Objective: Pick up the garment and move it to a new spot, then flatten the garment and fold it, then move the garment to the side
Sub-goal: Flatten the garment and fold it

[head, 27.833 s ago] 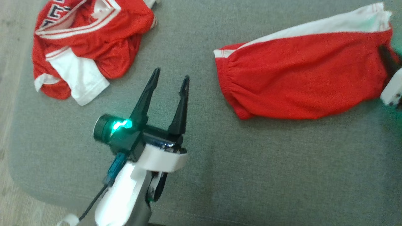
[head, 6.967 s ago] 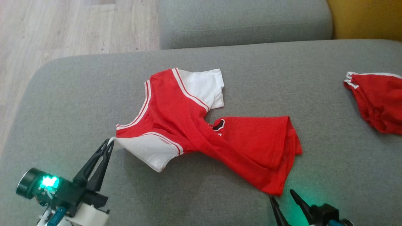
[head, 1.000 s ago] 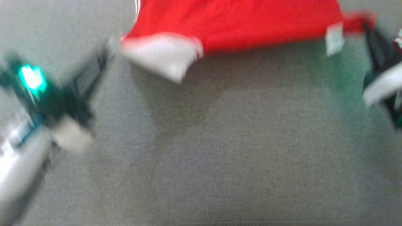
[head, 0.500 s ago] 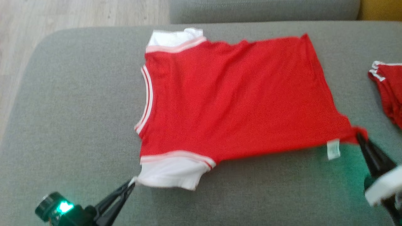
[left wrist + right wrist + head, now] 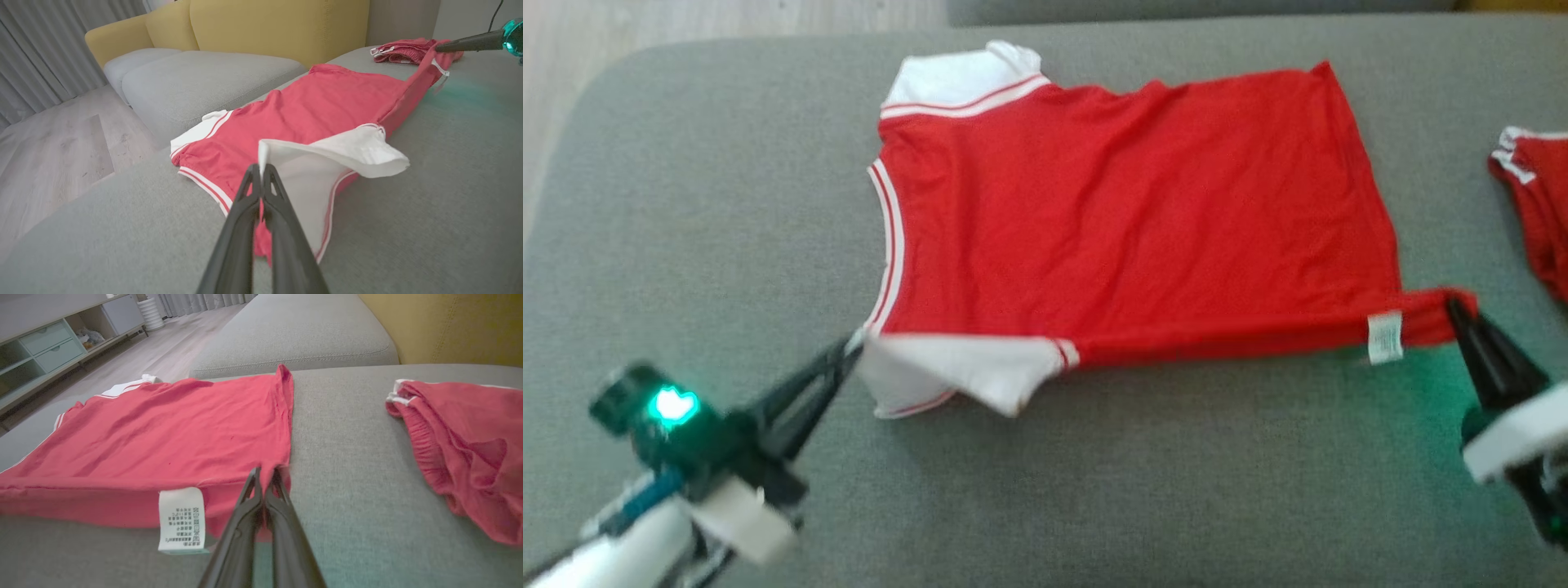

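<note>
The garment [image 5: 1127, 220] is a red shirt with white sleeves, spread across the grey sofa cushion [image 5: 1094, 490]. My left gripper [image 5: 854, 343] is shut on the tip of its near white sleeve [image 5: 327, 163], lifting that edge off the cushion. My right gripper [image 5: 1454, 309] is shut on the near hem corner [image 5: 282, 477], beside a white care label [image 5: 181, 519]. The near edge of the shirt hangs taut between the two grippers, while the far part lies flat.
A second red garment [image 5: 1535, 220] with white trim lies crumpled at the right [image 5: 461, 437]. Wooden floor [image 5: 645, 20] shows past the cushion's far left corner. Another grey cushion [image 5: 294, 339] and a yellow sofa back [image 5: 265, 24] stand beyond.
Both grippers have raised the shirt's near edge and carried it toward the far side, so the near sleeve now curls up. The head camera has also shifted.
</note>
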Tool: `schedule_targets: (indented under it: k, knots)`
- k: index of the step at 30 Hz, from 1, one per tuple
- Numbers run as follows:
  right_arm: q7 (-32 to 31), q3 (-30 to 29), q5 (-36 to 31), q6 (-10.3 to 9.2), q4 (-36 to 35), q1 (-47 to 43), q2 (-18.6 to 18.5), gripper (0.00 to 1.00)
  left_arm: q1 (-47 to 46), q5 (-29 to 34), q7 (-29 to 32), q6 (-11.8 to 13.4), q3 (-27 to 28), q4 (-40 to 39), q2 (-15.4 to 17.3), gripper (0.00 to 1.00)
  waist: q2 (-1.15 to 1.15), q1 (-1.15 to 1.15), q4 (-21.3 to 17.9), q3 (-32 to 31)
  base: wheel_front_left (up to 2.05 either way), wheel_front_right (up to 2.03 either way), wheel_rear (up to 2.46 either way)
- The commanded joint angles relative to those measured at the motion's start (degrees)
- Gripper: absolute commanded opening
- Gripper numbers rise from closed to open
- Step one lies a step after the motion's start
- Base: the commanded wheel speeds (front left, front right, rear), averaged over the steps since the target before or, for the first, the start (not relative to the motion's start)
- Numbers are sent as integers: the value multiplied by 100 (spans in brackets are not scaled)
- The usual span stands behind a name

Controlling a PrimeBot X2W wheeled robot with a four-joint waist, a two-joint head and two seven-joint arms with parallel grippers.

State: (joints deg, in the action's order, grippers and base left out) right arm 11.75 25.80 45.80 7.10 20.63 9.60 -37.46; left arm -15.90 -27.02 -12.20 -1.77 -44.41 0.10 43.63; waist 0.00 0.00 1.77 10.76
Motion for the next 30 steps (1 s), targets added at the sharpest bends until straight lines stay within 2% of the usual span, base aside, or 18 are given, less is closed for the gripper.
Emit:
schedule_targets:
  k: [1,11,18,19,20,21,22,26,30]
  knots:
    - [-36,73,-51,39,-44,296,-162,0,-489,83,-53,-80,307,32,120,0,0,0,-72,165,0,0,0]
    - [-255,666,-114,39,333,1675,-140,0,-2073,424,-10,-460,217,905,-99,0,0,0,-165,753,0,0,0]
    - [-161,1109,-113,39,720,2354,-93,0,-2667,508,-90,-527,105,1457,-189,0,0,0,-180,1029,0,0,0]
    - [-135,1165,-98,39,780,2412,-79,14,-2691,492,-106,-528,102,1523,-227,0,0,0,-176,1043,0,0,0]
    - [-110,1218,-82,39,838,2461,-68,71,-2702,456,-120,-528,113,1595,-276,0,0,0,-171,1054,0,0,0]
    - [-89,1266,-65,39,900,2502,-59,100,-2693,379,-133,-531,124,1666,-341,46,0,0,-164,1058,0,0,0]
    - [-75,1305,-33,39,968,2532,-47,100,-2690,314,-155,-532,143,1718,-406,100,0,0,-155,1057,0,0,0]
    - [2,1425,123,39,1165,2556,-11,100,-2565,143,-226,-470,231,1891,-631,100,0,0,-128,988,0,0,0]
    - [182,1326,292,39,1251,2461,-37,100,-2008,-436,-266,-327,523,1878,-1033,100,0,0,-127,818,0,0,0]
